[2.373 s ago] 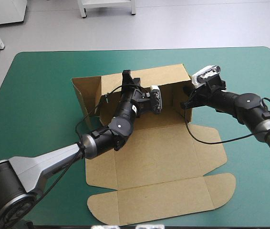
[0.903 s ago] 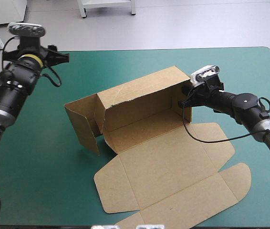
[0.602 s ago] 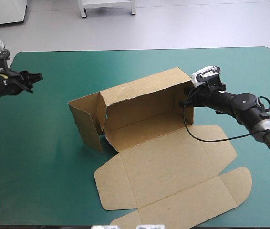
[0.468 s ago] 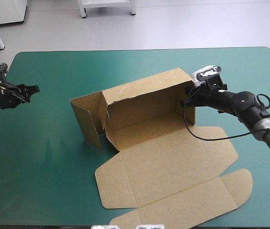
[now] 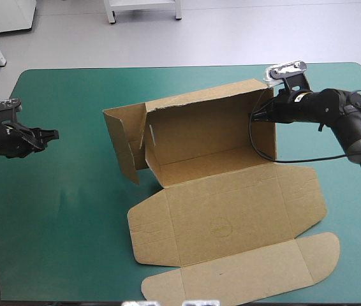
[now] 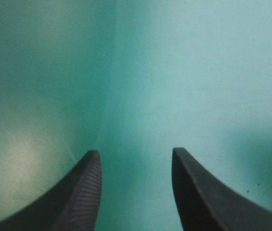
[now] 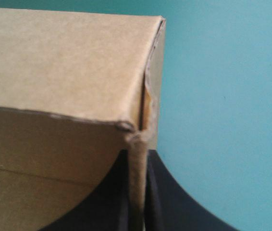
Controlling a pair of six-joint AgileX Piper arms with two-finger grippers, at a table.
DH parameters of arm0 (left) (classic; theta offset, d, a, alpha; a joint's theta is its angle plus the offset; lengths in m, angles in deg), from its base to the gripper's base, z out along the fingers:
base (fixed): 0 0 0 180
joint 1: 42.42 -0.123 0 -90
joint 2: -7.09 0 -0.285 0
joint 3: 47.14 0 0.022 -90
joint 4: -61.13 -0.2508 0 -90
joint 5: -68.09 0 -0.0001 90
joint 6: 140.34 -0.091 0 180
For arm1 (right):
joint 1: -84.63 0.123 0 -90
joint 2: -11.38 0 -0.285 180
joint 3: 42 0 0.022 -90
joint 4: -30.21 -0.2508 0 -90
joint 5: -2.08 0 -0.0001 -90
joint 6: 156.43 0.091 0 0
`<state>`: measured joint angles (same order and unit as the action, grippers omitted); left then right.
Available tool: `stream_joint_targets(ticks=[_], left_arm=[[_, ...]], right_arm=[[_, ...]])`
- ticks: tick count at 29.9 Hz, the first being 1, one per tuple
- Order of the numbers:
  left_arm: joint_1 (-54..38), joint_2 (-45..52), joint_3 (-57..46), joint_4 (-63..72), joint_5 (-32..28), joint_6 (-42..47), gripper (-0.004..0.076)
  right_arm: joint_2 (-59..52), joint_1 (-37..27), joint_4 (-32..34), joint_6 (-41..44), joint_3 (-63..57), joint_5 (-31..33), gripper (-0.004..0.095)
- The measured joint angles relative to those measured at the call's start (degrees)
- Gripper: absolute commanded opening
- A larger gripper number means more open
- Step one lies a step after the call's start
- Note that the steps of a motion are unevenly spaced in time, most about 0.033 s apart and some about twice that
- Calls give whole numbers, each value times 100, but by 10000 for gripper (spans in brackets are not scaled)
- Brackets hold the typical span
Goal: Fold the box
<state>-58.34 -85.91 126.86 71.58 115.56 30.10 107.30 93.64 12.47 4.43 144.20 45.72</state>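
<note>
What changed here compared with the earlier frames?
The left gripper left the back wall of the box and withdrew to the left edge of the teal-green cover, where it hangs open above bare cover. The right gripper dragged the box toward the far right corner. Unchanged: the right gripper is shut on the right end wall, the back wall is upright, and the front panels lie flat.

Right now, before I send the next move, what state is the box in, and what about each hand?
box: partly folded, open on top; back wall and right end wall raised, left end flap standing ajar, front panels flat on the teal-green cover.
left hand: open, empty, over bare cover, apart from the box.
right hand: shut on the box, pinching the right end wall's top corner.
</note>
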Motion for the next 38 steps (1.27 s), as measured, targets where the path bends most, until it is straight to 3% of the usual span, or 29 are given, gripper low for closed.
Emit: stream_joint_targets(ticks=[3, 9, 13, 18, 20, 24, 27, 33, 38], left_arm=[[0, 0, 0, 0, 162, -143, 335], [0, 0, 0, 0, 321, -194, 335], [0, 0, 0, 51, 388, -212, 335], [0, 0, 0, 495, 510, -396, 335], [0, 0, 0, 708, 543, -512, 335], [0, 0, 0, 1179, 643, -911, 335], [0, 0, 0, 1540, 767, -1152, 335], [150, 0, 0, 1633, 840, -1276, 335], [464, 0, 0, 1629, 743, -1277, 335]], right_arm=[[313, 0, 442, 424, 619, 842, -17], [1268, 0, 699, 782, 1676, 2086, -16], [1884, 0, 864, 982, 2350, 2619, -17], [2554, 0, 961, 1048, 3169, 2777, 2], [2715, 0, 977, 1048, 3428, 2777, 102], [2928, 0, 972, 1050, 3685, 2728, 491], [3048, 0, 972, 1061, 3706, 2591, 690], [3113, 0, 1016, 1061, 3826, 2401, 655], [2776, 0, 1148, 1061, 4113, 2708, 648]])
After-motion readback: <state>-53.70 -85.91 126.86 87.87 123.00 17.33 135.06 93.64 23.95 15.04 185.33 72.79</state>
